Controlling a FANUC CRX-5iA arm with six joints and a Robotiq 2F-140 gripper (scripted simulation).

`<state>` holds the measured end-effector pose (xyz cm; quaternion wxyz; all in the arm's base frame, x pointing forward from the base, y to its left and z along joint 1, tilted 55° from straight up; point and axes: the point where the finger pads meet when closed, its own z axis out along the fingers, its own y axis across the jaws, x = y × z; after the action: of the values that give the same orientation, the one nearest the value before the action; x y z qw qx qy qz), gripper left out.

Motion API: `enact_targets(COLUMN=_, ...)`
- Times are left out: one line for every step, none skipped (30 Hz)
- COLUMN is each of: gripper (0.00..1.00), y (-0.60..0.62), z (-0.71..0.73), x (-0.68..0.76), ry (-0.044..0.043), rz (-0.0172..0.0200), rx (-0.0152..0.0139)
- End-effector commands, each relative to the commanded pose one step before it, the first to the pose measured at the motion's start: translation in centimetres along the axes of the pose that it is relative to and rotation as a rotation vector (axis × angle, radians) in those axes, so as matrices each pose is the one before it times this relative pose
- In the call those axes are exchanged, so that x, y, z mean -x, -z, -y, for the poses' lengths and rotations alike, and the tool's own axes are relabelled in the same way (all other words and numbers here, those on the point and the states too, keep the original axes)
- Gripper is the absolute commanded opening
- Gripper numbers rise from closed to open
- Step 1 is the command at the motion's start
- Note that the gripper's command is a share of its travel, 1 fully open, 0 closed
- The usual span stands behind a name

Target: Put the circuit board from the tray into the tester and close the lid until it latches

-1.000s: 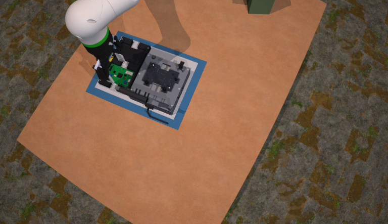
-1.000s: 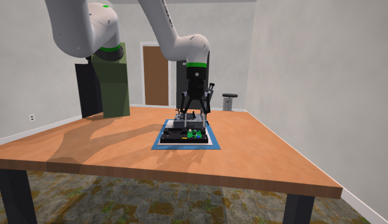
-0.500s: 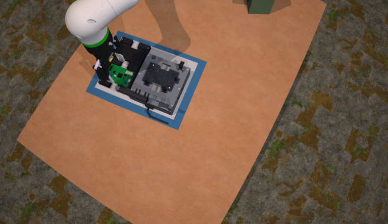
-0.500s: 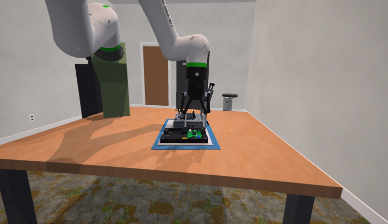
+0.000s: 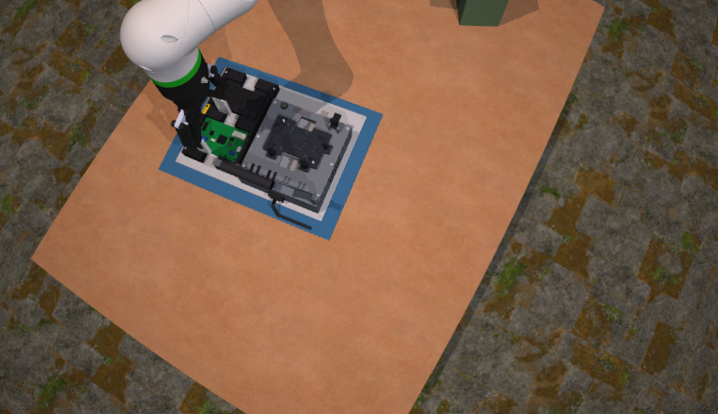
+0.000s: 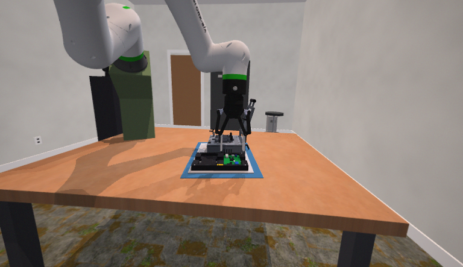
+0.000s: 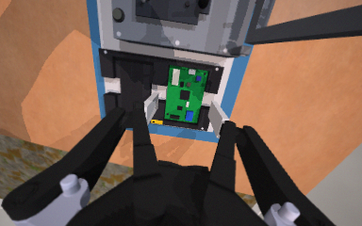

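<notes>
Wrist view gives the best read on the green board (image 5: 224, 138) (image 6: 232, 159) (image 7: 186, 94): near mid-frame, face up in the right-hand pocket of the black tray (image 5: 260, 119) (image 6: 204, 167) (image 7: 137, 56). White connector (image 7: 175, 76) is at the board's upper left, at the end toward the tester (image 5: 265, 155) (image 6: 225, 146) (image 7: 146, 35).

Gripper (image 5: 213, 128) (image 6: 232, 144) (image 7: 184, 104) has fingers apart, nothing clamped; pale pads stand either side of the board's long edges in that view. Pad height over the tray is hard to judge there. Exterior shows the fingers pointing down, right of centre; tips overlap the tester behind, so contact can't be told.

Top view has the full tester plate (image 5: 291, 136), centre-left of frame, with black posts (image 5: 270, 151) around it and the latch hook (image 5: 335, 120) at upper right of the tester. Wrist crops most of that at its top edge. Top also shows the lid (image 5: 246, 175) nearly edge-on along the tester's lower left side; exterior shows it raised behind the gripper.

Only exterior shows the stool (image 6: 274, 114), right of centre at the back.
</notes>
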<state>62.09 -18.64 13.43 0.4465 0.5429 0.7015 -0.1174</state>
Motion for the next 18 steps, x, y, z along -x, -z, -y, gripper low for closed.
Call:
enact_targets(gripper=0.58, y=0.043, z=-0.017, x=-0.010, ry=0.00001, rz=-0.00008, rx=0.00030)
enact_targets(gripper=0.58, y=0.012, z=0.000, x=0.000, ry=0.00000, rz=0.00000, rx=0.00000)
enact_targets(gripper=0.58, y=0.012, z=0.000, x=0.000, ry=0.00000, rz=0.00000, rx=0.00000)
enact_targets(gripper=0.58, y=0.012, z=0.000, x=0.000, ry=0.00000, rz=0.00000, rx=0.00000)
enact_targets(gripper=0.58, y=0.012, z=0.000, x=0.000, ry=0.00000, rz=0.00000, rx=0.00000)
enact_targets(gripper=0.58, y=0.012, z=0.000, x=0.000, ry=0.00000, rz=0.00000, rx=0.00000)
enact_targets(gripper=0.58, y=0.013, z=0.000, x=0.000, ry=0.00000, rz=0.00000, rx=0.00000)
enact_targets(gripper=0.58, y=0.013, z=0.000, x=0.000, ry=0.00000, rz=0.00000, rx=0.00000)
enact_targets(gripper=0.58, y=0.013, z=0.000, x=0.000, ry=0.00000, rz=0.00000, rx=0.00000)
enact_targets(gripper=0.58, y=0.013, z=0.000, x=0.000, ry=0.00000, rz=0.00000, rx=0.00000)
enact_targets(gripper=0.58, y=0.013, z=0.000, x=0.000, ry=0.00000, rz=0.00000, rx=0.00000)
enact_targets(gripper=0.58, y=0.013, z=0.000, x=0.000, ry=0.00000, rz=0.00000, rx=0.00000)
enact_targets(gripper=0.58, y=0.013, z=0.000, x=0.000, ry=0.00000, rz=0.00000, rx=0.00000)
enact_targets(gripper=0.58, y=0.000, z=0.000, x=0.000, ry=0.00000, rz=0.00000, rx=0.00000)
enact_targets(gripper=0.58, y=0.000, z=0.000, x=0.000, ry=0.00000, rz=0.00000, rx=0.00000)
enact_targets(gripper=0.58, y=0.013, z=0.000, x=0.000, ry=0.00000, rz=0.00000, rx=0.00000)
enact_targets(gripper=0.58, y=0.012, z=0.000, x=0.000, ry=0.00000, rz=0.00000, rx=0.00000)
enact_targets(gripper=0.58, y=0.012, z=0.000, x=0.000, ry=0.00000, rz=0.00000, rx=0.00000)
